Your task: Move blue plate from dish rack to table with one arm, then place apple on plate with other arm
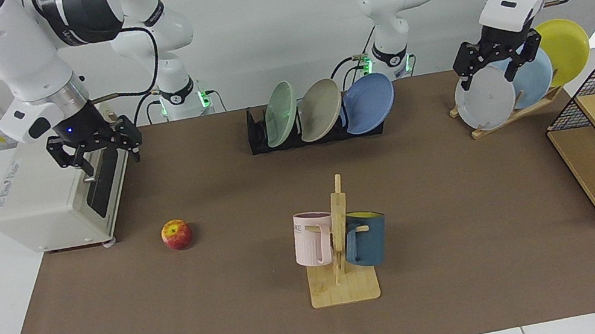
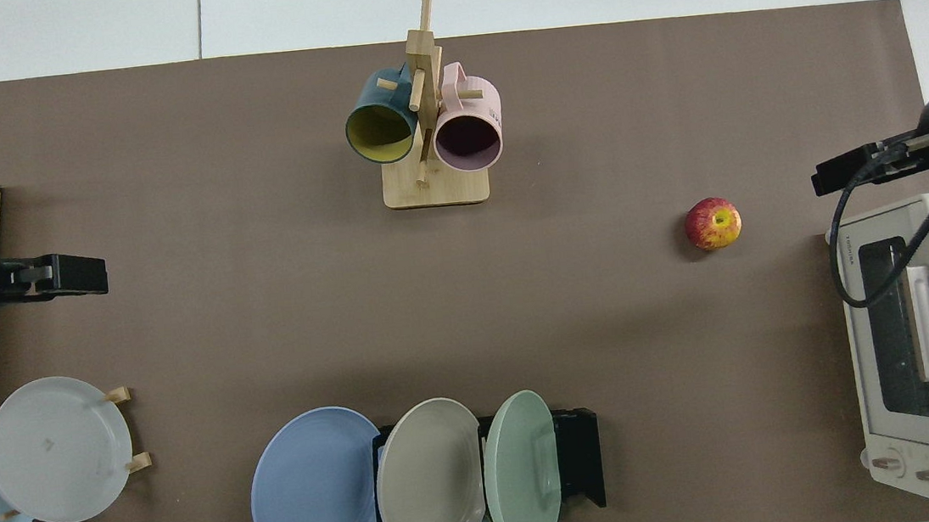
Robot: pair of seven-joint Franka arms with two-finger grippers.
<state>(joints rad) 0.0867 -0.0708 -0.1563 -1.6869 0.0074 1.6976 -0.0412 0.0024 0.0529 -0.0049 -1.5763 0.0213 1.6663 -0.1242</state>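
Brown-matted table (image 1: pixel 477 282): blue plate (image 1: pixel 369 103) in dish rack (image 1: pixel 258 137), apple (image 1: pixel 176 235) loose on mat, left gripper (image 1: pixel 492 72) and right gripper (image 1: pixel 100 151) open, raised; first step pending—reach plate.

Both arms raised and apart — left gripper (image 1: pixel 495 69) and right gripper (image 1: pixel 100 151) down-pointed, jaws parted, empty.
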